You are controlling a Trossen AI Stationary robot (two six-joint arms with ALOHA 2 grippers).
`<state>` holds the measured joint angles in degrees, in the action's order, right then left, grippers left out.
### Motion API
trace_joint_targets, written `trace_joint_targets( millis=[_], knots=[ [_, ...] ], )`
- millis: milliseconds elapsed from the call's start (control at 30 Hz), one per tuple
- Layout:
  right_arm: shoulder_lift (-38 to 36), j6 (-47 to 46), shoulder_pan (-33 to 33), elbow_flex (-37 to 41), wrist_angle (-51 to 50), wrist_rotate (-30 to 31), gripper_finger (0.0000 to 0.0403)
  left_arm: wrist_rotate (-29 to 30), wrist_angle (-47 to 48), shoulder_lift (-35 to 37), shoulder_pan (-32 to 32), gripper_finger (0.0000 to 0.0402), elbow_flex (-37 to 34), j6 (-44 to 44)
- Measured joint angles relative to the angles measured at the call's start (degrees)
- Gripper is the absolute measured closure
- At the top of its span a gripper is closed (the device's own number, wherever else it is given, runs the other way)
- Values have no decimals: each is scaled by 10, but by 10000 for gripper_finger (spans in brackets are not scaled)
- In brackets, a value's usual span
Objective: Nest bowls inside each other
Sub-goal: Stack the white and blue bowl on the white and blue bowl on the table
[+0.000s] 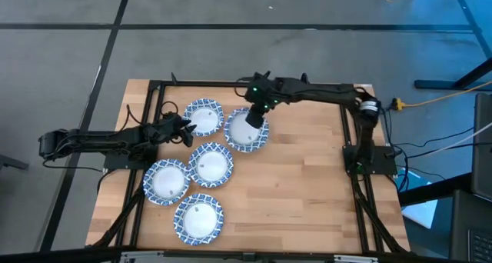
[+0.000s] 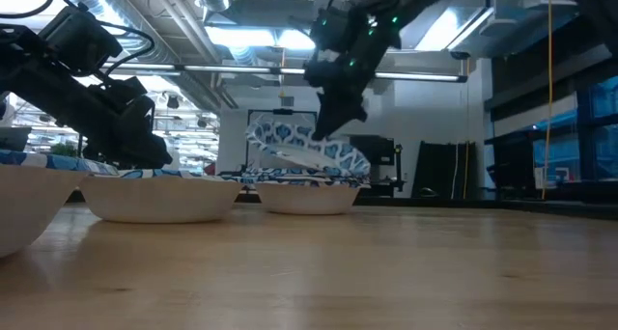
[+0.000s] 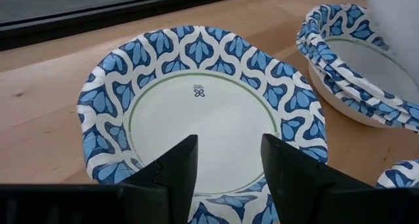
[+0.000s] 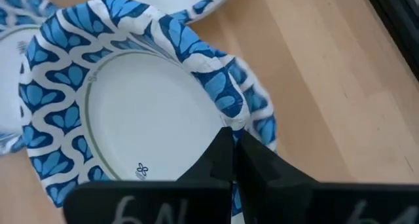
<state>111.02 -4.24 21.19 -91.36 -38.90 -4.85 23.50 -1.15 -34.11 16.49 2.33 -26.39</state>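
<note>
Blue-and-white patterned bowls sit on the wooden table. My right gripper (image 1: 257, 115) is shut on one bowl (image 2: 309, 151), tilted over a stack of bowls (image 2: 307, 197) at the table's far middle. My left gripper (image 3: 229, 149) is open and hovers over the near rim of a single bowl (image 3: 203, 106) standing on its base left of the stack (image 3: 353, 73). Three more bowls (image 1: 211, 164), (image 1: 166, 181), (image 1: 198, 218) rest on the table nearer the front. My right gripper (image 4: 230, 142) pinches the bowl's patterned rim (image 4: 226, 109) between its two fingers, one inside the bowl and one outside. The fingers come from above, slanting down. The bowl hangs tilted, its low side down at the stack's top; the rim is creased beside the fingers.
A black frame (image 1: 157, 90) runs along the table's far and side edges. Bare wood (image 1: 307, 194) lies to the right of the bowls. In the low view two bowls (image 2: 159, 195), (image 2: 19, 209) stand close to the camera at the left.
</note>
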Motion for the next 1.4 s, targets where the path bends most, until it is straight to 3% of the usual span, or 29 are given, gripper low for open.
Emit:
trace_joint_targets(
  millis=[267,600,800,1133,1400],
  knots=[
    [33,13,13,-23,-4,-81,380,0,0,0,0,239,0,0],
    [33,47,23,-23,-27,-63,261,14,0,0,0,239,0,0],
    [33,91,28,-23,-15,-1,205,8,-3,0,0,239,0,0],
    [-1,107,33,-23,-50,16,197,-121,-127,0,0,231,0,16],
    [-86,106,38,-23,-76,39,197,-131,-146,0,0,151,0,15]
  ],
)
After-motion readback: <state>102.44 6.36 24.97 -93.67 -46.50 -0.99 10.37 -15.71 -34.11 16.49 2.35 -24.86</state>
